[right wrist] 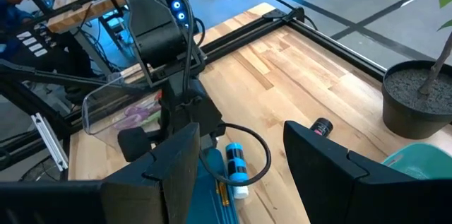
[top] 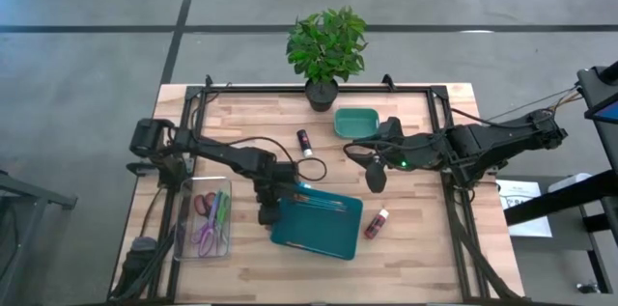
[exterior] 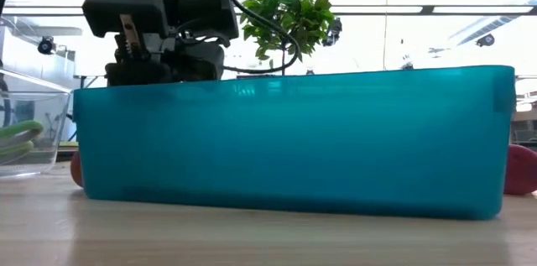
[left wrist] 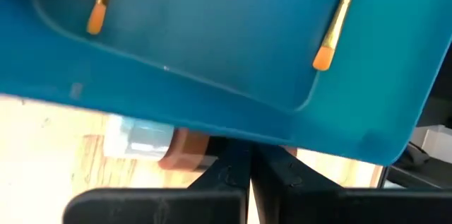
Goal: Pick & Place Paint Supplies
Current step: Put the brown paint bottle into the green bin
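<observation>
Teal plastic tray (top: 314,231) sits mid-bench as the landmark, with orange-tipped brushes (left wrist: 330,34) lying inside it. At its near-left edge the left gripper (top: 266,214) hangs low, fingers (left wrist: 233,174) pressed together over a white-capped reddish bottle (left wrist: 166,145) just outside the tray wall. Beyond the tray's right side the right gripper (top: 375,179) hovers, fingers (right wrist: 161,171) spread and holding nothing. A dark red bottle (top: 377,222) lies right of the tray; a black one (top: 304,140) behind it. Likely step: picking up the near bottle, which calls for parting the fingers first. No writing is legible.
</observation>
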Robot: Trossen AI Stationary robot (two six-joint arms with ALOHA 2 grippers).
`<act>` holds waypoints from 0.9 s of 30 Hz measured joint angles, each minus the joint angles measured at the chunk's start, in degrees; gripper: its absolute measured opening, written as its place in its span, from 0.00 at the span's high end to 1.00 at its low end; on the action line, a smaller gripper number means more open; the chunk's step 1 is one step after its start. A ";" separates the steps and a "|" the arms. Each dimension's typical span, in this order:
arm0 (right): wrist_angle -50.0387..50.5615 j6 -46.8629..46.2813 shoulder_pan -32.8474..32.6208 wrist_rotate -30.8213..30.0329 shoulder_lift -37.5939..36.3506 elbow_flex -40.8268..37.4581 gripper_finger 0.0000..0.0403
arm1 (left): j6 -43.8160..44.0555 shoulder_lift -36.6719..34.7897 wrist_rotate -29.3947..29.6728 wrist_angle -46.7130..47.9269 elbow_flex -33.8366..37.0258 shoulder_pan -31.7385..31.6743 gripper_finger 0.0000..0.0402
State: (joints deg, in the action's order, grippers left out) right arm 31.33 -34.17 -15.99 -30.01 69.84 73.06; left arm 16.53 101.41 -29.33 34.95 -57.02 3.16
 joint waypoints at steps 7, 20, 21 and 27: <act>-0.01 -0.34 0.00 0.02 0.00 0.00 0.49 | -0.60 -0.53 1.54 1.74 1.91 -1.13 0.98; -0.01 -0.42 -0.02 0.10 0.00 0.00 0.49 | -1.70 -8.47 16.22 9.06 3.17 -9.54 0.98; -0.02 -0.53 -0.02 0.10 -0.02 0.00 0.49 | -1.70 -9.84 16.29 8.49 3.08 -9.74 0.98; -0.04 -0.76 -0.02 0.10 -0.02 0.00 0.49 | -1.41 -13.92 14.42 8.62 2.91 -9.53 0.98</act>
State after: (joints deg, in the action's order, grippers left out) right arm 31.29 -34.94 -16.01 -29.91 69.83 73.06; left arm 15.11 87.49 -14.91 43.57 -54.11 -6.37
